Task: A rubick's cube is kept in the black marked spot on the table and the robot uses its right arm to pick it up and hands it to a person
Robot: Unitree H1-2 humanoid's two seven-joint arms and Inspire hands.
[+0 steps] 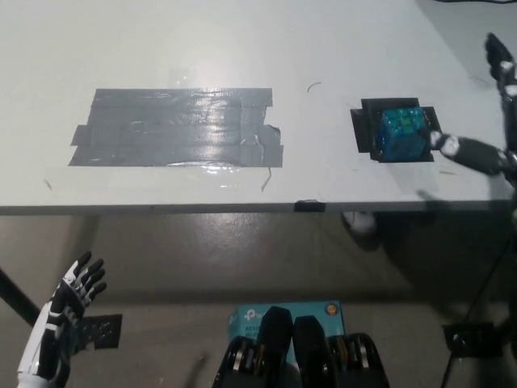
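Reaching right robot hand (485,121), cube (403,133) on black mark (362,129)

My right hand (485,121) reaches in from the right edge, fingers spread wide apart. My left hand (69,303) hangs low, fingers loosely apart, holding nothing.

Rubik's cube (402,134) on black marked spot (364,129): top, left, far side unobstructed. Right hand (485,121) still raised well clear of cube, to its right. Grey tape patch (178,128) flat, well apart left. Table (323,48) surface otherwise open.
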